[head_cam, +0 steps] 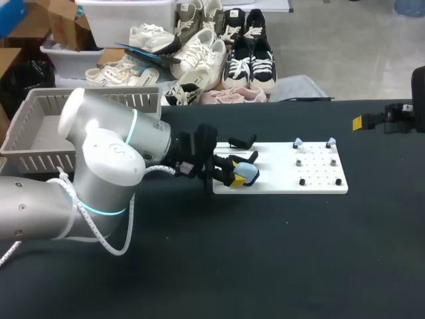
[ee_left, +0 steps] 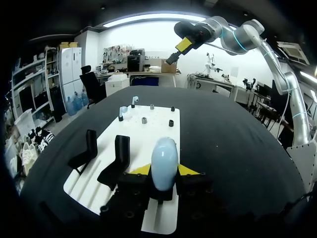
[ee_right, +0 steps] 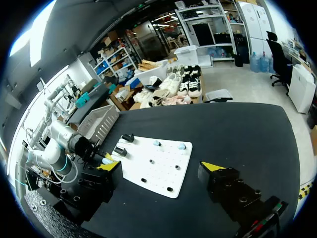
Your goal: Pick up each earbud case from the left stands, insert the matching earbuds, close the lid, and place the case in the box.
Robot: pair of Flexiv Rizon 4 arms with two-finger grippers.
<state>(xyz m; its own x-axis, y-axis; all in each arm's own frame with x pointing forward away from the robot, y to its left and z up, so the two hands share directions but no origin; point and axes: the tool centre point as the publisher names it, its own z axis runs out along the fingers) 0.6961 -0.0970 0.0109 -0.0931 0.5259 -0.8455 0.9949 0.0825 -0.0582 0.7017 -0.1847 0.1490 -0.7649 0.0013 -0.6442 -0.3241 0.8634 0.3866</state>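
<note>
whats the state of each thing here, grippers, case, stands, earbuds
left gripper, shut on the earbud case
earbud case, lid looks closed, held over the white board
black stands, both empty
earbuds, on the board's pegs, not in the case
right gripper, open, holding nothing

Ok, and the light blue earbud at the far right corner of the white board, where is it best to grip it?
Probably grip the earbud by its rounded upper part, coming straight down from above: it stands upright on the white board, with free space on both sides.
</note>
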